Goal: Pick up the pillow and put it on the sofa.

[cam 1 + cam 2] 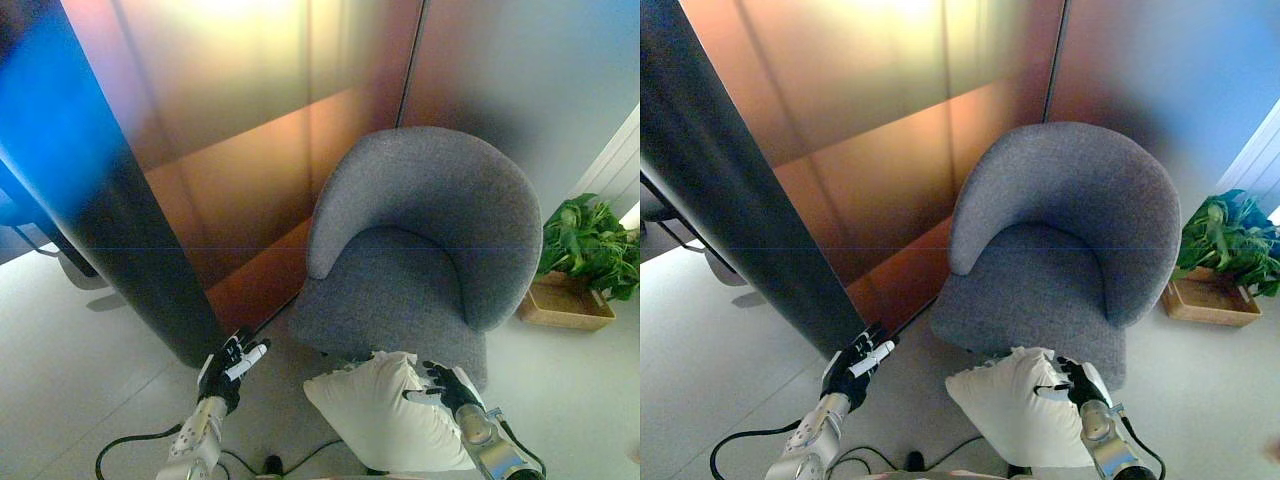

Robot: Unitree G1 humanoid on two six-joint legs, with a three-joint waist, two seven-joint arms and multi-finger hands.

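A white pillow (385,415) hangs in front of the grey round-backed armchair (430,250), just below the seat's front edge. My right hand (445,385) is open on the pillow's right side, with its fingers spread against the cloth. My left hand (230,365) is raised at the lower left, away from the pillow, its fingers straight and holding nothing. The seat of the armchair holds nothing.
A dark pillar (110,210) and a brown panelled wall (260,130) stand to the left of and behind the chair. A potted green plant (590,245) in a wooden box (565,305) sits on the floor at the right.
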